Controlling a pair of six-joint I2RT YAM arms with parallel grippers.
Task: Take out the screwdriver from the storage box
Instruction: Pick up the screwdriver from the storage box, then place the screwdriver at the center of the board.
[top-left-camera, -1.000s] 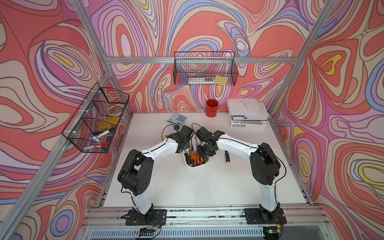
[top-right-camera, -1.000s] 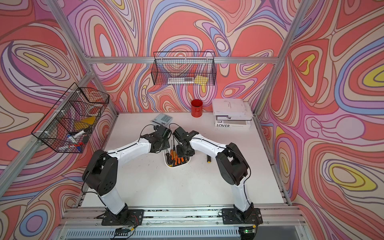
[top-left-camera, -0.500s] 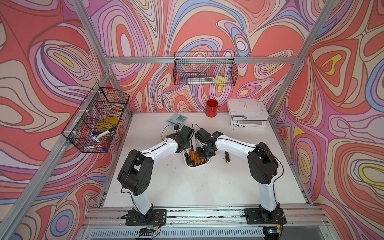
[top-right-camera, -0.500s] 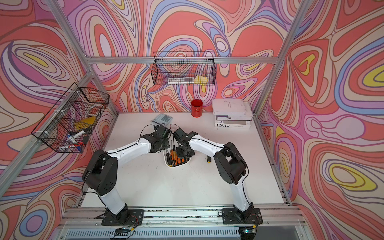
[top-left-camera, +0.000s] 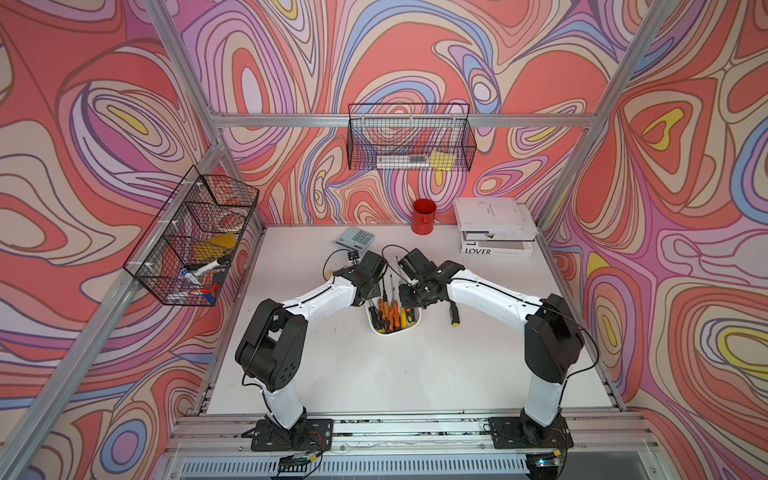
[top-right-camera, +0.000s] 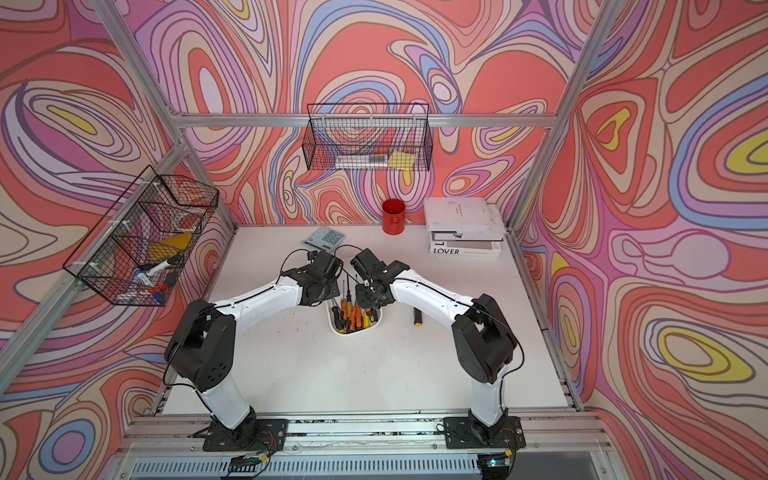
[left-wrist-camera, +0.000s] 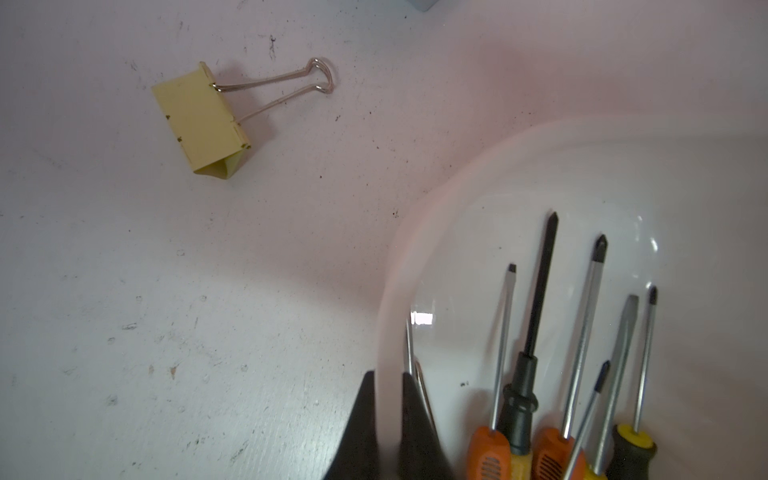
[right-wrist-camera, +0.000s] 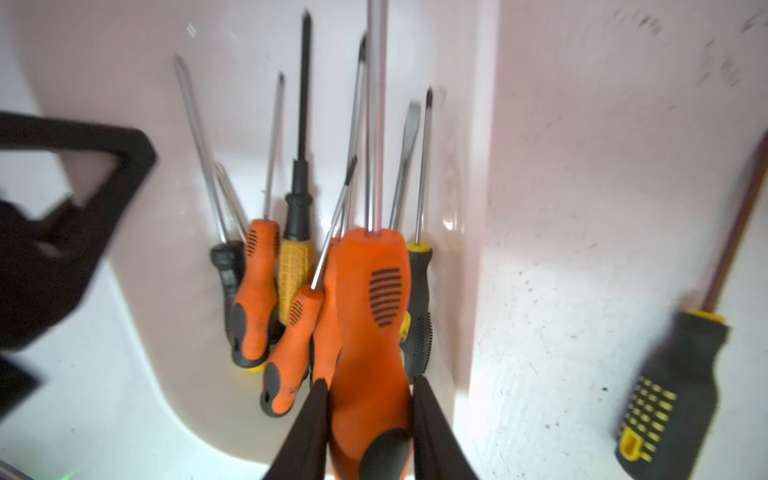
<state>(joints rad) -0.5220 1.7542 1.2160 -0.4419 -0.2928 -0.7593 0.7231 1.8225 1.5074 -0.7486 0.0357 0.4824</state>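
We are looking at the white storage box (top-left-camera: 393, 331) sitting in the middle of the bench (top-left-camera: 374, 374), right between the two arms in both top views. The left pincer (left-wrist-camera: 386, 374) is clenched on the box's rim, and in the left wrist view one black finger (left-wrist-camera: 363, 419) is sitting outside the wall while its partner is sitting inside.

The right pincer (right-wrist-camera: 370, 382) is grasping the big orange screwdriver (right-wrist-camera: 370, 316) by the butt of its handle, with a finger pressing on either side. That screwdriver is over the box, held up above the handles of the other screwdrivers (right-wrist-camera: 255, 291), which are packed together at one end of the box. Its steel shaft is running out of the right wrist view.

A black and yellow screwdriver (top-left-camera: 454, 313) is lying on the bench just beside the box, on the right arm's side. A yellow binder clip (left-wrist-camera: 203, 124) is lying on the bench near the box's far corner, apart from it.
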